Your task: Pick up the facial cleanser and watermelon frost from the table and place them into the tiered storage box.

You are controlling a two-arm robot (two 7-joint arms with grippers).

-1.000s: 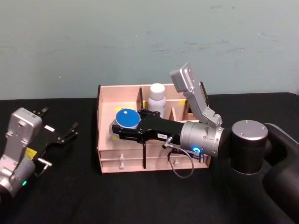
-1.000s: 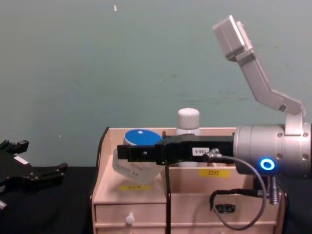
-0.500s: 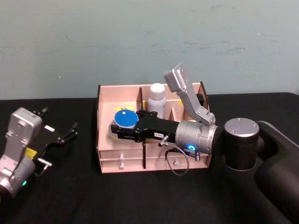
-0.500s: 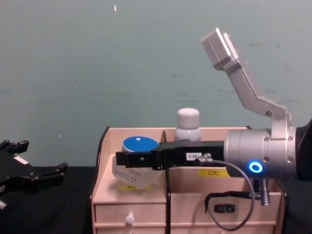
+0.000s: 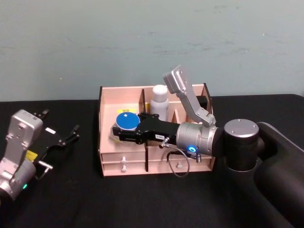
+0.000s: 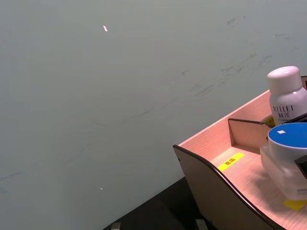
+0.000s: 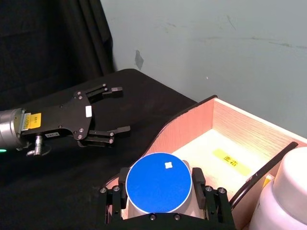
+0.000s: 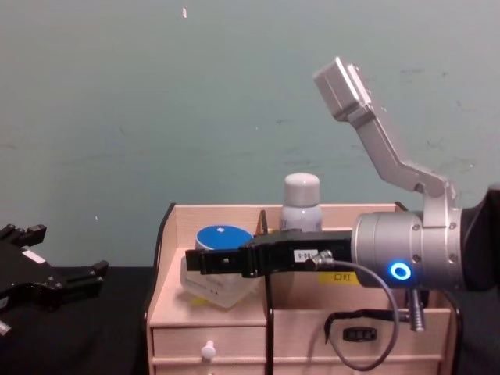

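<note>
The watermelon frost (image 5: pixel 128 121), a frosted jar with a blue lid, is low inside the left compartment of the tiered storage box (image 5: pixel 121 89). My right gripper (image 5: pixel 124 130) is shut on its sides, reaching in over the box from the right. In the right wrist view its fingers (image 7: pixel 122 188) flank the watermelon frost (image 7: pixel 159 182). From the chest the watermelon frost (image 8: pixel 219 269) looks slightly tilted in the right gripper (image 8: pixel 197 261). The facial cleanser (image 5: pixel 160 101) stands upright in a rear compartment. My left gripper (image 5: pixel 60 122) rests open over the table, left of the box.
The box (image 8: pixel 344 322) has drawers with white knobs (image 8: pixel 208 351) along its front and yellow labels (image 7: pixel 231 162) on its floor. Black cloth covers the table around it. A green wall runs behind. The left gripper (image 7: pixel 113 111) is well apart from the box's left wall.
My right arm has lowered and moved slightly left, taking the watermelon frost down into the left compartment. The left arm has not moved.
</note>
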